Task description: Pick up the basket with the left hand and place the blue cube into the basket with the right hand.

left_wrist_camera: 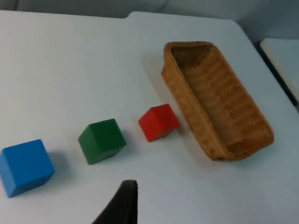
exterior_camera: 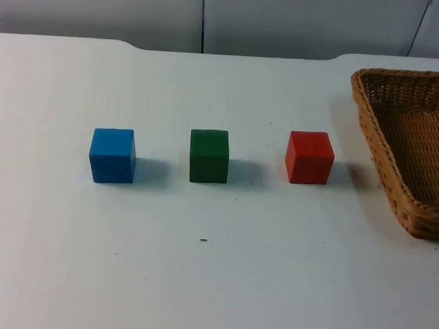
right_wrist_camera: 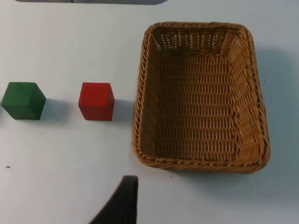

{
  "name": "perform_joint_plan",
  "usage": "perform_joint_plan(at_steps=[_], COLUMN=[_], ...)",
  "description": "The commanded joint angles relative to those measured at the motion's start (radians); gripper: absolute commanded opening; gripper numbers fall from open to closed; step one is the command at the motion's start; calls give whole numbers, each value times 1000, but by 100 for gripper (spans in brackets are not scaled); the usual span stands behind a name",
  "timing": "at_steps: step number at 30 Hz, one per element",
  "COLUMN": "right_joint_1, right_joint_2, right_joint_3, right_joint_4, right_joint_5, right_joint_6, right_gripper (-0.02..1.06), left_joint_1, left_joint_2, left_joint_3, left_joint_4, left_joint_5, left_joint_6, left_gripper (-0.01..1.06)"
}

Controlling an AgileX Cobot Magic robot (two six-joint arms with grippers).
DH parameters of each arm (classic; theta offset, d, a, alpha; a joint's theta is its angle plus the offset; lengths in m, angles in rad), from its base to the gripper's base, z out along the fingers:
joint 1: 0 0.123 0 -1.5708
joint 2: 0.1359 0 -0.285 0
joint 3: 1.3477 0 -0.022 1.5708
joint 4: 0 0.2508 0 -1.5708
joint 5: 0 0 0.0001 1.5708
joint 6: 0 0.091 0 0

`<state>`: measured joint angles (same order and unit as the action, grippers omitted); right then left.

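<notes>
green cube (exterior_camera: 209,155) and red cube (exterior_camera: 309,157) side by side, apart, on white table (exterior_camera: 215,280); grey wall (exterior_camera: 210,20) behind.

This looks like a robotics lab or test bench rather than a home or shop. A plain white counter (exterior_camera: 215,280) ends at a grey panelled partition wall (exterior_camera: 203,19), with no furnishings or decoration around it. Three small painted cubes, blue (exterior_camera: 112,155), green (exterior_camera: 209,155) and red (exterior_camera: 309,157), stand apart in a tidy row on the counter, set out like trial props beside a rectangular brown woven wicker basket (exterior_camera: 379,134).
</notes>
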<state>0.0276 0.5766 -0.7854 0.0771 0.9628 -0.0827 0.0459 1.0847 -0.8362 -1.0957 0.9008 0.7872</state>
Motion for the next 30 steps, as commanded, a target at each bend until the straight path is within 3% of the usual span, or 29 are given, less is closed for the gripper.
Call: perform_joint_plan(at_steps=[1,6,16,21,26,30], right_joint_1=[-8,-8,-8,-8,-8,-8], right_joint_2=[22,50,66,66,66,66], right_joint_3=[-9,-9,-9,-9,-9,-9], right_joint_4=[13,33,35,54,72,79], right_joint_5=[-24,-51,-62,-62,-62,-62], right_joint_6=[-8,-8,-8,-15,-22,-27], right_gripper=[103,103,103,103,103,103], left_joint_1=[-12,-98,-405,-481,-559,-612], left_joint_2=[79,229,574,695,851,1026], left_joint_3=[-34,-102,-323,-429,-577,-758], left_joint_4=[-84,-82,-80,-68,-36,58], left_joint_5=[29,10,-150,-163,-174,-144], left_joint_6=[59,70,11,-31,-113,-263], left_gripper=[104,104,104,104,104,104])
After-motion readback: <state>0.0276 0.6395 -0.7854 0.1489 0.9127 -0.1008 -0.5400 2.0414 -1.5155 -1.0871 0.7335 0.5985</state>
